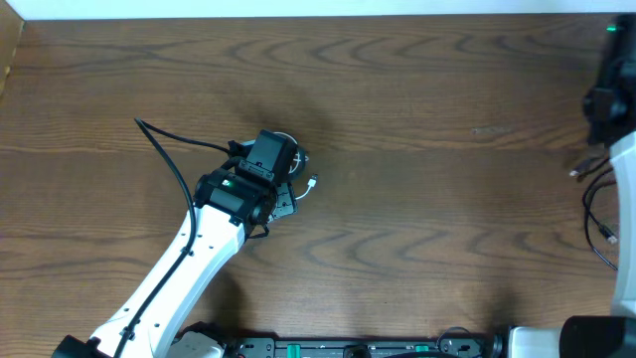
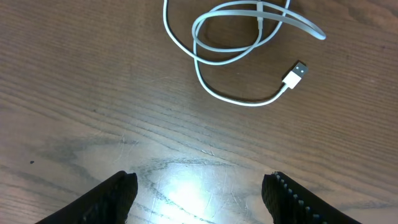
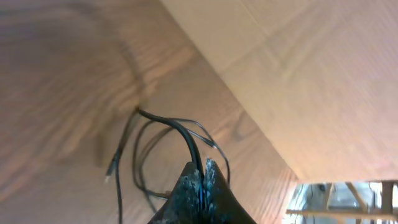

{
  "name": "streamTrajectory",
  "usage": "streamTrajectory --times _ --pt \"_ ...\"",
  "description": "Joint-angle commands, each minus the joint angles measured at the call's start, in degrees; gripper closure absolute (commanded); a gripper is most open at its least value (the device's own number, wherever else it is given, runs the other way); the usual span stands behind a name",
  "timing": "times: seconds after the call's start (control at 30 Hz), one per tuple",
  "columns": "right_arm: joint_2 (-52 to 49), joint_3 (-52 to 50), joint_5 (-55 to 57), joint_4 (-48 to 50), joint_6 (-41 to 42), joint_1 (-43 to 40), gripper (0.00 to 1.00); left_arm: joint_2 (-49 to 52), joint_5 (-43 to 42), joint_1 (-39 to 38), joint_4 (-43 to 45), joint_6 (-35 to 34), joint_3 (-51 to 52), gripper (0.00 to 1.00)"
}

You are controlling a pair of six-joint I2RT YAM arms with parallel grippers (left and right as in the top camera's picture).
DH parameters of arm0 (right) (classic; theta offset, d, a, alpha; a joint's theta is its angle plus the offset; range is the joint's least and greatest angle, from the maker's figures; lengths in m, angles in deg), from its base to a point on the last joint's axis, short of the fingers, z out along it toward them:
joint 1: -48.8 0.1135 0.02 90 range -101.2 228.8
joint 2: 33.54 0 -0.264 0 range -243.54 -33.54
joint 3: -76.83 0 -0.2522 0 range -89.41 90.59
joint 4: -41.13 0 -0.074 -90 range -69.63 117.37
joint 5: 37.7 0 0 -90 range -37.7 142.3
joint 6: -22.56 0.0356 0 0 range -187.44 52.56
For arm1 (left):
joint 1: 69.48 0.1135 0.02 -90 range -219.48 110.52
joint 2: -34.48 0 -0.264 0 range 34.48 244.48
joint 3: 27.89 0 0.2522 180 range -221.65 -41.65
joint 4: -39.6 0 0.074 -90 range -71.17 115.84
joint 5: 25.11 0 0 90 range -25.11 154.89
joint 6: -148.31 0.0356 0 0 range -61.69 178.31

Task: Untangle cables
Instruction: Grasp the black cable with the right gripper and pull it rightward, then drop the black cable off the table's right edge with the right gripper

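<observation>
1. The wooden table (image 1: 447, 89) is seen beneath both arms.
2. The left gripper (image 2: 199, 196) is held spread wide over bare wood near the table's middle, with nothing between its fingers.
3. The right gripper (image 3: 203, 171) is clamped on the black cable (image 3: 177, 129) at the table's right edge.
4. The white cable (image 2: 249, 103) is laid in loose loops just ahead of the left gripper, untouched.
5. Its plug (image 2: 296, 73) is turned outward from the loops.
</observation>
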State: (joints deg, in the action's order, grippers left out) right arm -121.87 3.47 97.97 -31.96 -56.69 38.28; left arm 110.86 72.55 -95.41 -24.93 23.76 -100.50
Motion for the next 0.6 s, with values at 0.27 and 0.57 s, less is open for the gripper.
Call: streamTrajectory --times 0.27,0.57 --pt "0.6 0.7 -19.4 0.6 3.6 -12.0 0.99 -0.5 0.5 0.2 -0.2 -0.5 -0.4 0.3" --pt "0.4 0.6 -35.7 5.2 3.4 -12.2 0.99 -0.5 0.5 0.2 -0.2 -0.5 -0.4 0.3"
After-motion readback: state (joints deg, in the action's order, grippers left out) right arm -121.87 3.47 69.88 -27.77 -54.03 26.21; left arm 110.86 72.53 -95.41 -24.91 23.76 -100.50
